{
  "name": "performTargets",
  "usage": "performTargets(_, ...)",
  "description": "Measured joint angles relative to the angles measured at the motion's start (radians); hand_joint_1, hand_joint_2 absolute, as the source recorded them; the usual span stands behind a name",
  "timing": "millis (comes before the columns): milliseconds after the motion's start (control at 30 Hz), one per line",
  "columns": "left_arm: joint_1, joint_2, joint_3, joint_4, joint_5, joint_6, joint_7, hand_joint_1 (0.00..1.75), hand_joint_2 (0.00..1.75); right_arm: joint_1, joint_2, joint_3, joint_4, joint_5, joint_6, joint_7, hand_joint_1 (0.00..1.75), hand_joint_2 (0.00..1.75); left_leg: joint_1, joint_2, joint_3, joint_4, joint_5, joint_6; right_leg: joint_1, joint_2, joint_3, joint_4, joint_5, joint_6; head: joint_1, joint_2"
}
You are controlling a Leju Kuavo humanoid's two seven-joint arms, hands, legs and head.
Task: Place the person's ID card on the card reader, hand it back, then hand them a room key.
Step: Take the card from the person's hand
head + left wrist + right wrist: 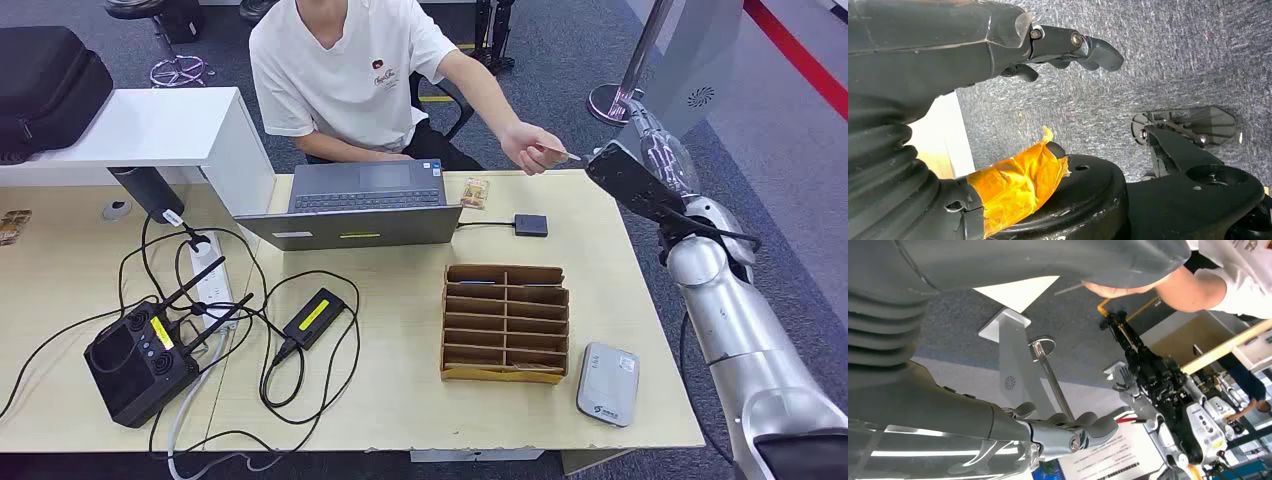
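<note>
At the 2 o'clock corner of the pale wooden desk (420,400), a seated person in a white T-shirt (350,75) extends a hand (528,148) pinching a thin tan ID card (558,153). The card's free end points toward the robot's silver right hand (640,180), raised just beside it; whether they touch cannot be told. In the right wrist view, that hand's fingers (1088,427) are extended and apart, grasping nothing. The left hand (1068,47) hangs over grey carpet, fingers loosely curled, holding nothing. The grey rounded card reader (608,384) lies at 5 o'clock on the desk, just beside the brown cardboard slotted organizer (506,322). An open grey laptop (355,205) sits at 12 o'clock, a black router with antennas (140,362) at 8 o'clock.
</note>
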Motion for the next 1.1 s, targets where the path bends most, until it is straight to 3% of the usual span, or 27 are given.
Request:
performTargets(700, 0.001, -0.003, 0.000, 0.000, -0.018, 0.018, -0.036, 0.00, 1.75, 0.017, -0.009, -0.021, -0.018, -0.007, 0.000, 0.000, 0.00, 1.75, 0.000, 0.000, 0.000, 0.000, 0.000, 0.000, 0.000, 0.000, 0.000, 0.000, 0.000, 0.000, 0.000, 0.000)
performTargets(833, 0.001, -0.004, 0.000, 0.000, -0.016, 0.013, -0.027, 0.00, 1.75, 0.018, -0.011, -0.023, -0.020, -0.011, 0.002, 0.001, 1.72, 1.75, 0.000, 0.000, 0.000, 0.000, 0.000, 0.000, 0.000, 0.000, 0.000, 0.000, 0.000, 0.000, 0.000, 0.000)
performTargets(867, 0.000, -0.004, 0.000, 0.000, -0.015, 0.012, -0.024, 0.00, 1.75, 0.018, -0.011, -0.023, -0.020, -0.013, 0.003, 0.001, 1.75, 1.75, 0.000, 0.000, 0.000, 0.000, 0.000, 0.000, 0.000, 0.000, 0.000, 0.000, 0.000, 0.000, 0.000, 0.000)
performTargets(1000, 0.000, -0.004, 0.000, 0.000, -0.015, 0.012, -0.019, 0.00, 1.75, 0.020, -0.011, -0.023, -0.021, -0.019, 0.005, 0.000, 1.75, 1.75, 0.000, 0.000, 0.000, 0.000, 0.000, 0.000, 0.000, 0.000, 0.000, 0.000, 0.000, 0.000, 0.000, 0.000)
performTargets(1033, 0.000, -0.004, 0.000, 0.000, -0.015, 0.011, -0.019, 0.00, 1.75, 0.021, -0.011, -0.024, -0.022, -0.021, 0.006, 0.000, 1.47, 1.75, 0.000, 0.000, 0.000, 0.000, 0.000, 0.000, 0.000, 0.000, 0.000, 0.000, 0.000, 0.000, 0.000, 0.000)
performTargets(1100, 0.000, -0.004, 0.000, 0.000, -0.015, 0.011, -0.019, 0.00, 1.75, 0.024, -0.011, -0.024, -0.023, -0.022, 0.006, -0.001, 0.59, 1.75, 0.000, 0.000, 0.000, 0.000, 0.000, 0.000, 0.000, 0.000, 0.000, 0.000, 0.000, 0.000, 0.000, 0.000)
